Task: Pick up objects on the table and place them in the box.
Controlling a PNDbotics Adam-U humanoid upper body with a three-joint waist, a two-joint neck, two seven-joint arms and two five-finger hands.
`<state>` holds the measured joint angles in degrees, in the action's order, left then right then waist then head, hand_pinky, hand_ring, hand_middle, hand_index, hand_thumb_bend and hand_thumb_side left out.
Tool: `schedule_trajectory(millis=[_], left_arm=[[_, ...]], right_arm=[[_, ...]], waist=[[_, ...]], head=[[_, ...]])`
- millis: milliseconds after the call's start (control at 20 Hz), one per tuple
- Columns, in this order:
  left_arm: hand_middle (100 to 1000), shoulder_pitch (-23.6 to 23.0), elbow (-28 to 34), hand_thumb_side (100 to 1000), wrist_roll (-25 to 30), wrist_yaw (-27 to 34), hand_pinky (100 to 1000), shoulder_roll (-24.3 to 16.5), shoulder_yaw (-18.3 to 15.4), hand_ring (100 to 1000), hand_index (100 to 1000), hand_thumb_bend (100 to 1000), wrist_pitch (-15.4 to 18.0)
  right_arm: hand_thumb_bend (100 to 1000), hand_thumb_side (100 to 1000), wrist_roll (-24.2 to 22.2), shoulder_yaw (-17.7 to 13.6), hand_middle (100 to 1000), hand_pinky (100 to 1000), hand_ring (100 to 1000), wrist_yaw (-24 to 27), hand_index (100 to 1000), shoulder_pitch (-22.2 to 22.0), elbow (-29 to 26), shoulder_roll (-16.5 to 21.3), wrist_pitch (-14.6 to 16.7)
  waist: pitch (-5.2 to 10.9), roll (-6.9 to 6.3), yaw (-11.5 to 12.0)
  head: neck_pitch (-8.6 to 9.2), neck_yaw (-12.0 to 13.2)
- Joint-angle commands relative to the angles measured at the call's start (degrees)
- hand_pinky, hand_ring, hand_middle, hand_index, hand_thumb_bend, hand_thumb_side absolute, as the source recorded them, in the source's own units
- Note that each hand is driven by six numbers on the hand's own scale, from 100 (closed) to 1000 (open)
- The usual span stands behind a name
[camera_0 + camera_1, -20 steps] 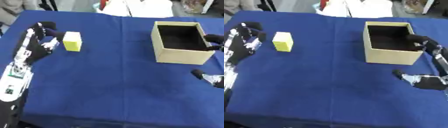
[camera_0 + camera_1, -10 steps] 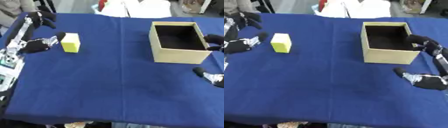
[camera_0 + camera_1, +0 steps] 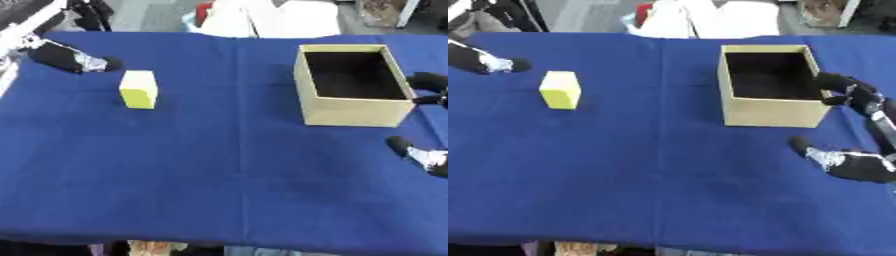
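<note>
A yellow block (image 3: 138, 89) stands on the blue table (image 3: 219, 170) at the left. At the right sits an open, empty cardboard box (image 3: 354, 111). My left hand (image 3: 70, 58) is at the far left edge, open, one dark finger pointing toward the block and stopping a little short of it. My right hand (image 3: 837, 161) is open beside the box's right front corner. Its fingers (image 3: 846, 90) hover at the box's right wall and its thumb is held well above the cloth. Neither hand holds anything.
White items (image 3: 280, 17) lie beyond the table's far edge, behind the box. The table's front edge runs along the bottom of both views. A wide stretch of blue cloth separates block and box.
My left arm has swung from alongside the block up toward the far left corner, so less of the hand shows. The block, box and right hand have hardly shifted.
</note>
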<state>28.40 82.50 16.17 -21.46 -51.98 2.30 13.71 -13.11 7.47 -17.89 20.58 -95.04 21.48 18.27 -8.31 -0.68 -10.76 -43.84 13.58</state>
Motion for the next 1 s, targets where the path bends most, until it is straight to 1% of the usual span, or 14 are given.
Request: schedule_trajectory(millis=[50,200,300,550,750,950,1000], left_arm=[[638,4.3,-5.4,392,2.6,-7.0,731,-1.6,2.2,628,766,793,1.3],[636,8.3,-10.7,388,4.8,-12.9,726,0.8,3.8,633,766,830,1.7],[633,10.5,-13.7,386,5.7,-16.6,721,2.5,4.5,633,764,835,2.1],[651,14.5,-19.9,409,4.9,-24.3,725,6.7,5.6,651,775,839,3.1],[673,15.9,-23.3,416,4.1,-28.6,733,9.2,6.1,667,776,846,3.9],[678,16.2,-26.2,407,4.4,-30.8,736,10.6,6.0,671,775,841,4.8],[678,16.2,-26.8,396,4.4,-31.1,736,10.8,5.9,670,773,826,4.8]], right_arm=[[488,407,-0.3,-0.1,846,776,889,0.7,946,0.4,-0.4,1.1,0.1],[483,408,-0.4,-0.1,845,776,888,0.9,946,0.3,-0.3,1.1,0.1],[480,410,-0.5,-0.1,844,776,888,1.1,946,0.2,-0.2,1.1,0.0],[472,412,-0.7,0.0,842,776,887,1.5,946,0.1,-0.1,0.9,0.0],[469,414,-0.8,0.0,842,776,886,1.6,946,0.1,-0.1,0.8,-0.1],[466,413,-0.8,-0.1,842,776,886,1.8,946,0.0,-0.1,0.8,-0.1],[464,413,-0.7,-0.1,841,776,886,1.8,946,0.0,-0.1,0.8,-0.1]], waist=[[1.02,-0.16,-0.1],[1.20,-0.20,-0.1],[1.33,-0.23,0.0],[1.60,-0.21,0.0],[1.65,-0.09,-0.2],[1.57,0.04,-0.4],[1.53,0.04,-0.5]], head=[[-0.28,0.3],[-0.28,0.4],[-0.28,0.4],[-0.28,0.5],[-0.28,0.6],[-0.28,0.7],[-0.28,0.7]])
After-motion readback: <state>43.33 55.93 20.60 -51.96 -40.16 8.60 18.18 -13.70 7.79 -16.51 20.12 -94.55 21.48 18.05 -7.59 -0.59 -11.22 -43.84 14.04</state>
